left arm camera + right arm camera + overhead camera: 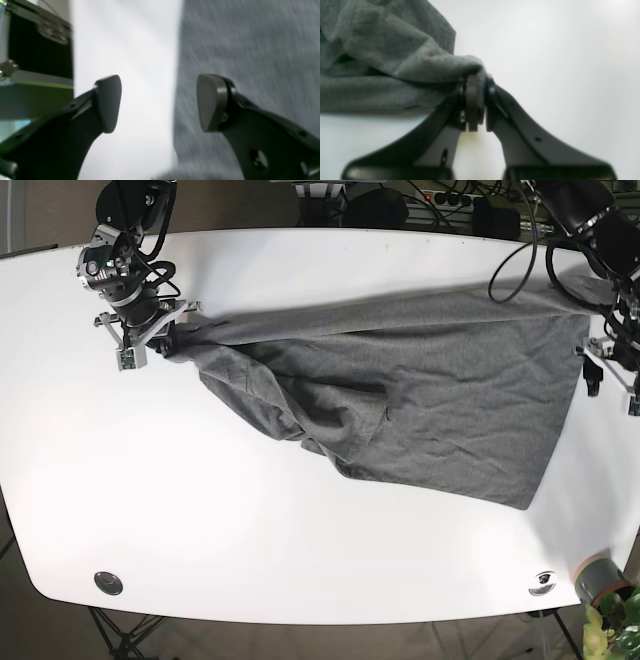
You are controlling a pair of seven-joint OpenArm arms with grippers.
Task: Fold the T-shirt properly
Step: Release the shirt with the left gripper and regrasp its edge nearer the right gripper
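Careful: you are gripping the T-shirt [420, 395] with one hand only.
Your right gripper [476, 98] is pinching a bunched corner while the left gripper [158, 102] is hanging wide open and empty at the shirt's edge on the table [250, 560]; pulling now risks dragging and wrinkling it.

Both grippers are matte black plastic: left gripper [158, 102] has rounded grey pads [210, 102], right gripper [476, 102] shows small screw holes, and black cables [515, 250] loop near the left arm.
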